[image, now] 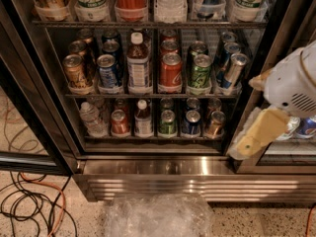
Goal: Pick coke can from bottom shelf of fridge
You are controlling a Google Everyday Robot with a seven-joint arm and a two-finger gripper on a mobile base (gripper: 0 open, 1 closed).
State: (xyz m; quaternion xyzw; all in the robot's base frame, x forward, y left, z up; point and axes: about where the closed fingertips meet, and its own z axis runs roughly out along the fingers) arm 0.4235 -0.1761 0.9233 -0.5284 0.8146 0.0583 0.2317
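Note:
The fridge (pixel 163 168) stands open in front of me, with a steel slatted base panel. On its bottom shelf (pixel 153 138) the coke can (pixel 120 123), small and red with a silver top, stands second from the left, between a clear water bottle (pixel 91 117) and a white-capped bottle (pixel 143 118). My gripper (pixel 243 149) hangs from the white arm at the right, in front of the fridge's right door frame. It is level with the bottom shelf, well to the right of the coke can and not touching it.
The bottom shelf also holds a green can (pixel 167 123), a blue can (pixel 191 123) and a bronze can (pixel 216 124). A larger red can (pixel 171 71) is on the shelf above. Crumpled clear plastic (pixel 157 216) lies on the floor in front, and cables (pixel 34 206) at the left.

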